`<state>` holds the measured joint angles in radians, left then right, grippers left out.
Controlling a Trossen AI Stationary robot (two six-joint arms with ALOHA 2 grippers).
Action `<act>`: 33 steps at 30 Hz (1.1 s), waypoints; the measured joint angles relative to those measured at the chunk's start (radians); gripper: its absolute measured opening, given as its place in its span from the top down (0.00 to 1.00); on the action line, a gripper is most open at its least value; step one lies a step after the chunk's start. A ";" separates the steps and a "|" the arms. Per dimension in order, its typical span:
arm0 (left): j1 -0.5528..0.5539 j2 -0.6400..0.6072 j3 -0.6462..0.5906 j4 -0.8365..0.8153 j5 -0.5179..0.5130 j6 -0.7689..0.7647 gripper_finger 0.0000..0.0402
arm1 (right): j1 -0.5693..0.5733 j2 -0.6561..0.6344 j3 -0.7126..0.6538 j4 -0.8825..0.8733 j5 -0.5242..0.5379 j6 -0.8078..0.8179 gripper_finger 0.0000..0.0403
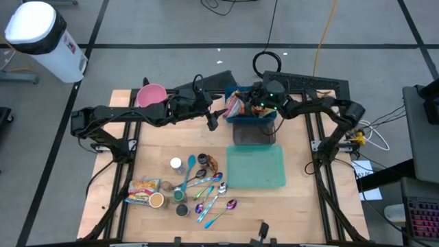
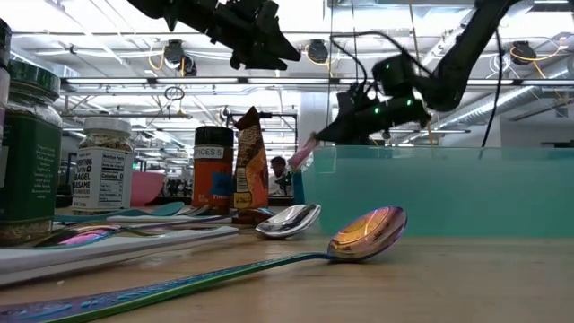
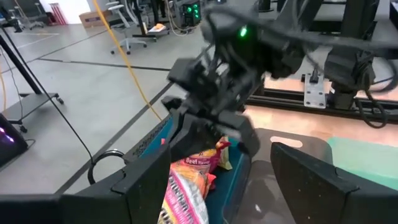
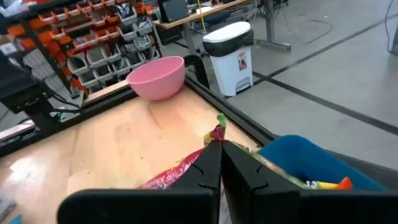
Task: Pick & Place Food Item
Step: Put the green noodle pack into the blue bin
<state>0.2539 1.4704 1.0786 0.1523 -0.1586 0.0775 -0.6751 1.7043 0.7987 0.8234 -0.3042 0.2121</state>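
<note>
I see my right gripper (image 1: 241, 104) over the blue bin (image 1: 255, 118), its fingers (image 4: 208, 163) clamped on the snack bag's (image 3: 189, 180) top edge; the bag hangs at the bin's left rim, partly inside; my left gripper (image 1: 212, 122) hovers just beside it, fingers (image 3: 305, 180) apart, holding nothing.

Pink bowl (image 1: 151, 95) — spoons (image 1: 218, 199) — spice jars (image 2: 109, 170).

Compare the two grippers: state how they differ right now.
The left gripper has its jaws open and holds nothing; the right gripper has its jaws shut on the snack bag. The left hangs beside the blue bin; the right is over it. Both are dark and two-fingered.
</note>
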 joint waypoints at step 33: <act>-0.001 -0.038 0.000 -0.092 0.000 -0.004 0.29 | 0.026 -0.146 0.018 -0.305 -0.074 -0.293 0.46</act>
<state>0.2531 1.4324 1.0791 0.0604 -0.1581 0.0737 -0.6488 1.5583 0.8162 0.5185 -0.3777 -0.0810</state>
